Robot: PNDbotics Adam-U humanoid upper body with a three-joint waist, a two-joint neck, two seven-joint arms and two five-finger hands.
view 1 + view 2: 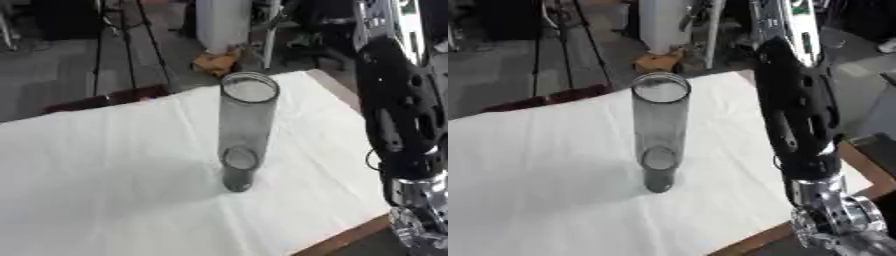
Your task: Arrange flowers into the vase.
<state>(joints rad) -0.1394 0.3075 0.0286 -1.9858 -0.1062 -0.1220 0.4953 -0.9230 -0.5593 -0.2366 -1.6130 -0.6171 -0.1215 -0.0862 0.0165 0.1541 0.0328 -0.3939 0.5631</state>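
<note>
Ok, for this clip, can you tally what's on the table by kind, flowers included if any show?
Vase: 1 (clear, tall, upright)
White cloth: 1 (covers the table)
Flowers: 0 in view
Total: 2
The right arm crosses the table's right side; neither hand shows.

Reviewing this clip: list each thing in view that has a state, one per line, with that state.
vase: upright on the white cloth, mouth open, no flowers in it
white cloth: spread flat over the table, a few creases
right arm: reaches down along the table's right side, apart from the vase; hand out of view
left hand: not in view
</note>
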